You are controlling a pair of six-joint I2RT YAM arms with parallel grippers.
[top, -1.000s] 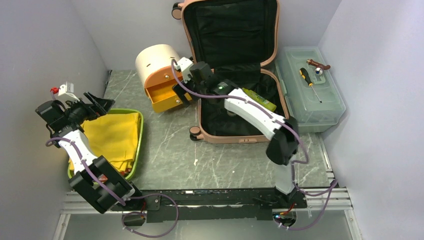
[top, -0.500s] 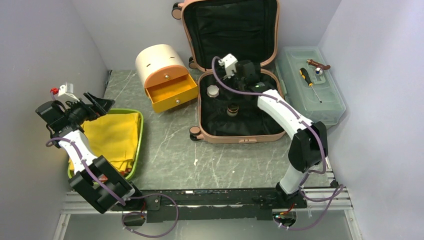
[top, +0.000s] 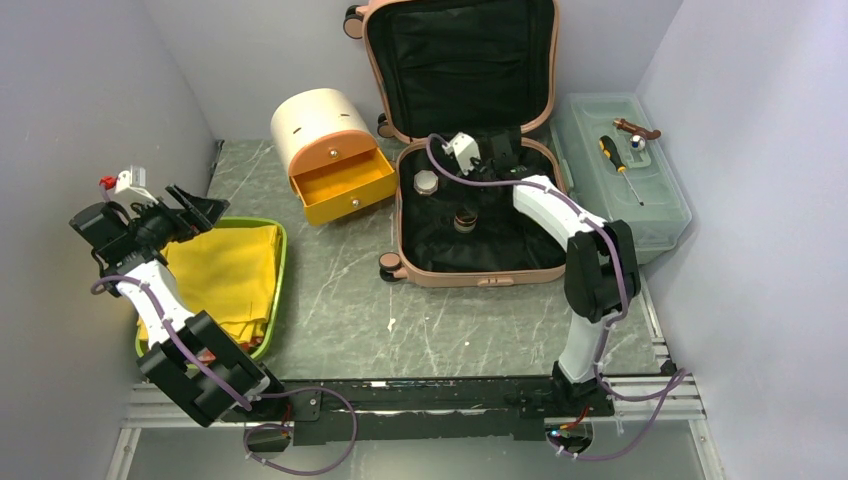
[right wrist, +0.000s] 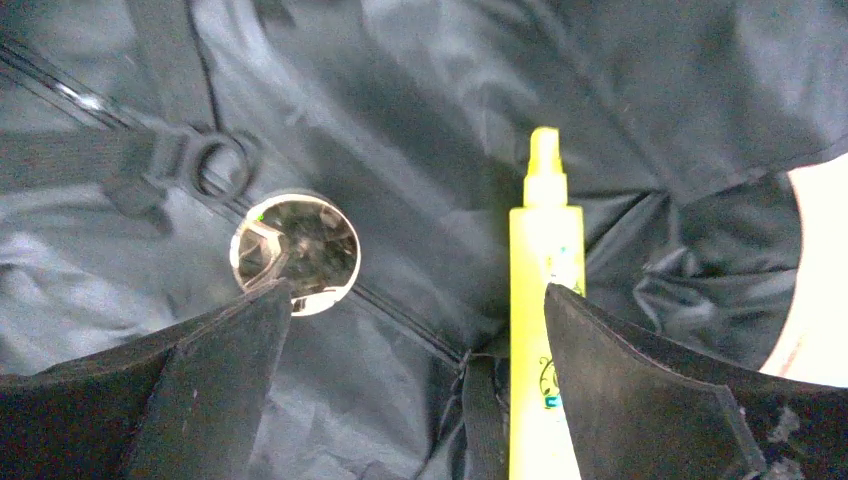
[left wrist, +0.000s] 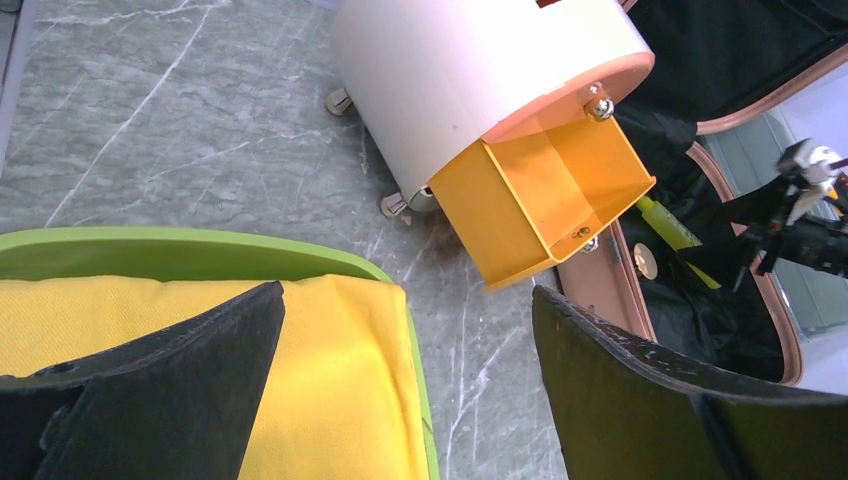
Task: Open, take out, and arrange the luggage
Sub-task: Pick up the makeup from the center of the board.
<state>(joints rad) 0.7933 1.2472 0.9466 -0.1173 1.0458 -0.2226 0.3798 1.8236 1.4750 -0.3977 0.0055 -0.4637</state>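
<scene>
**Luggage [top: 470, 279] lies open on the bench [top: 400, 310], both hands wide and empty**

Far left, the left hand [top: 195, 210] is raised above the far end of a green tray [top: 279, 262], its fingers spread as wide as they go, with nothing between them. A yellow cloth [top: 225, 275] lies folded in the tray and fills most of it.

Next along, towards the back, sits a cream half-round box [top: 315, 118]. Its orange drawer [top: 340, 185] is pulled out towards the front and shows nothing inside.

Just beside the box is the salmon-pink luggage. Its lower shell lies flat on the bench and its lid stands up against the back wall, with black lining in both halves. In the lower shell I can see a small jar with a silvery cap [top: 427, 182] near the left wall.

The right hand [top: 500, 150] hangs over the back of that shell, its fingers fully apart and gripping nothing. Its own camera shows a yellow-green spray bottle [right wrist: 545, 290] lying on the lining under the gap, close by one finger. I cannot tell if they touch.

Far right, beside the luggage, a translucent toolbox [top: 600, 215] is closed, with a screwdriver [top: 620, 168] on its lid.
</scene>
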